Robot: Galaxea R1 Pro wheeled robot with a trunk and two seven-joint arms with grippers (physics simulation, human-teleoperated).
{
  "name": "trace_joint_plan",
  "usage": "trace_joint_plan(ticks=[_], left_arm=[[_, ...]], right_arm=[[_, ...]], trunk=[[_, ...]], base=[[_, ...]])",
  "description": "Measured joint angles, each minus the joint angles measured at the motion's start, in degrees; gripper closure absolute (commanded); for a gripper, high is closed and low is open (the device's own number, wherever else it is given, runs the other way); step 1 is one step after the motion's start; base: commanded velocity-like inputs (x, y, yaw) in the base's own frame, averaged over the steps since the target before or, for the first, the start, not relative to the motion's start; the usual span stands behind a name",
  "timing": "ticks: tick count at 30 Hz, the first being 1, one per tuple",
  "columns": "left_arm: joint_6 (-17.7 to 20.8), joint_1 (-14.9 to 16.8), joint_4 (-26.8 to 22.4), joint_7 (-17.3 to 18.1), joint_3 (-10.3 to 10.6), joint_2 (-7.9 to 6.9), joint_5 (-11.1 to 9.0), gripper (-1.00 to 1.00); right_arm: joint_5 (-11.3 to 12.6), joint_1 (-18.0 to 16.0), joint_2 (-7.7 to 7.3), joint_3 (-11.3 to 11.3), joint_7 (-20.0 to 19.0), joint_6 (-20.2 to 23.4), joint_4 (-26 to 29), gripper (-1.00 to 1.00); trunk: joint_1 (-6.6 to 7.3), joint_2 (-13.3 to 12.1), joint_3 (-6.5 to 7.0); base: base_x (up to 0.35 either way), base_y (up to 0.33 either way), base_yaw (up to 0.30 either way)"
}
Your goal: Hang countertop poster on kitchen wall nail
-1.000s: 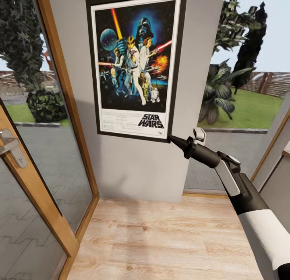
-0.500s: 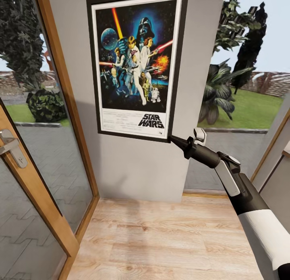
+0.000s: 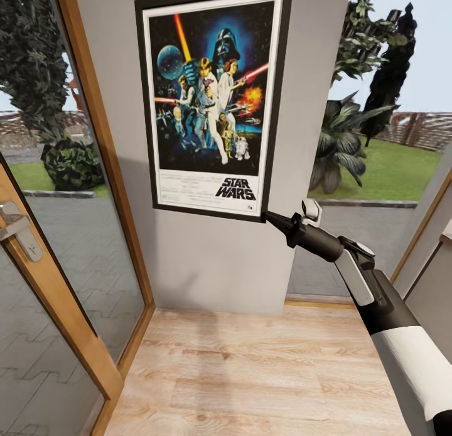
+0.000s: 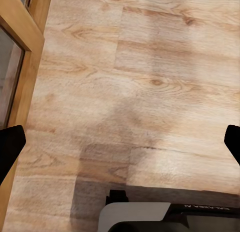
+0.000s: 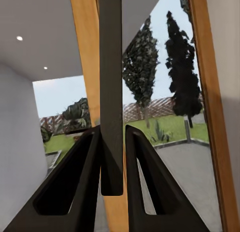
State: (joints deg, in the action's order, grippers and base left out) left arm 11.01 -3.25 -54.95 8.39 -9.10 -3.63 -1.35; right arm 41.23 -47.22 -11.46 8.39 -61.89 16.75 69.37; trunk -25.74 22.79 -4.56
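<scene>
The black-framed Star Wars poster [image 3: 210,97] stands flat and upright against the narrow grey wall panel [image 3: 213,266], its top right corner touching the edge of the head view. My right gripper [image 3: 270,218] is shut on the poster's lower right corner. In the right wrist view its two dark fingers [image 5: 85,182] pinch the poster's thin edge [image 5: 111,66] between them. My left gripper [image 4: 120,144] hangs open over the wooden floor [image 4: 140,81], holding nothing. The wall nail is hidden, and the kitchen countertop is out of view.
A wood-framed glass door [image 3: 56,310] with a metal handle [image 3: 16,225] stands open at the left. Tall garden windows flank the wall panel. Pale wooden floor [image 3: 251,373] lies below. My own base [image 4: 165,217] shows under the left gripper.
The poster has crept a hair to the right on the wall. The right arm has hardly moved.
</scene>
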Motion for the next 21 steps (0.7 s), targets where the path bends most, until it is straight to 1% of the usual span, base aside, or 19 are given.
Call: trace_joint_plan(ticks=[14,21], left_arm=[[0.02,0.0,-0.01,0.0,0.0,0.0,0.0,-1.0],[0.05,0.0,-0.01,0.0,0.0,0.01,0.0,-1.0]], right_arm=[[-0.35,0.0,0.05,0.16,0.4,0.06,0.06,1.0],[-0.4,0.0,0.06,0.18,0.42,0.08,0.08,1.0]], trunk=[[0.0,0.0,0.0],[0.01,0.0,0.0]], base=[[0.002,0.0,0.0],[0.111,0.0,0.0]])
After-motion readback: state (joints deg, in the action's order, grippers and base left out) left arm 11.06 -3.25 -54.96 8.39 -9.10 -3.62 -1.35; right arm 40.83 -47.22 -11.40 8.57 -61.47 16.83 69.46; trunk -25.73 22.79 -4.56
